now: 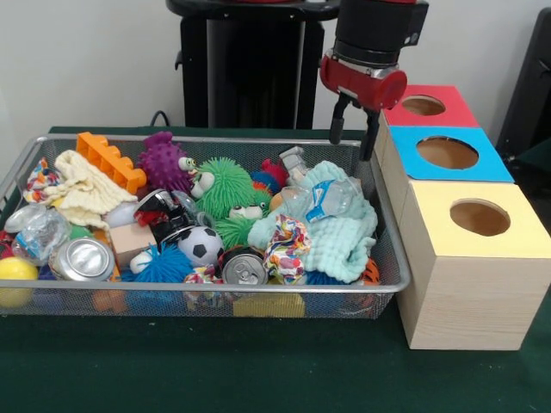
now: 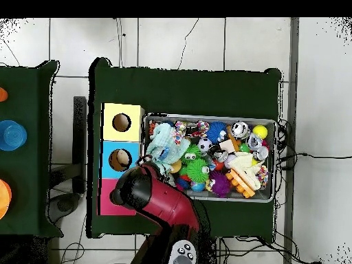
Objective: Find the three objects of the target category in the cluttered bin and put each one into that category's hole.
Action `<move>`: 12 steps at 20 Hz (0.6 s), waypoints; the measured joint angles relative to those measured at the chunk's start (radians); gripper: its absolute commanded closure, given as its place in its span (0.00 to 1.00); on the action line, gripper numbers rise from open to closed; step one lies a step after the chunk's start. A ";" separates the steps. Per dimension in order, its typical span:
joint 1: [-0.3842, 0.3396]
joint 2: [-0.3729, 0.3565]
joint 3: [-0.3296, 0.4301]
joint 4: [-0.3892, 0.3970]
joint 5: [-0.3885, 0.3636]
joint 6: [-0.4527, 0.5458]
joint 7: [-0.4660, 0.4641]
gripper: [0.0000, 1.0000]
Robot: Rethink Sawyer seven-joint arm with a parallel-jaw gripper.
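Hovering open and empty, the hand (image 1: 354,130) hangs over the bin's (image 1: 392,258) far corner beside three boxes (image 1: 469,258); sorting looks barely begun, clutter remaining.

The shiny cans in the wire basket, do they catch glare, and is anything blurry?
Front view: the silver can top at the basket's left glints brightly, the darker can top less so; objects look sharp. Overhead view: clutter inside the wire mesh basket is too small to judge glare.

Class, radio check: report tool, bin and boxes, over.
Tool open, empty, above the bin's far corner by the red box. Bin crowded: toys, cans, cloths. Three box holes unblocked.
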 measured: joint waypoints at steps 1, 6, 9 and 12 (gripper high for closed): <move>0.004 0.000 -0.005 0.000 0.018 0.000 0.000 0.00; 0.047 0.001 -0.047 0.000 0.062 0.015 0.013 0.00; 0.087 0.001 -0.082 0.000 0.086 0.035 0.042 0.00; 0.121 0.002 -0.108 0.000 0.109 0.056 0.086 0.00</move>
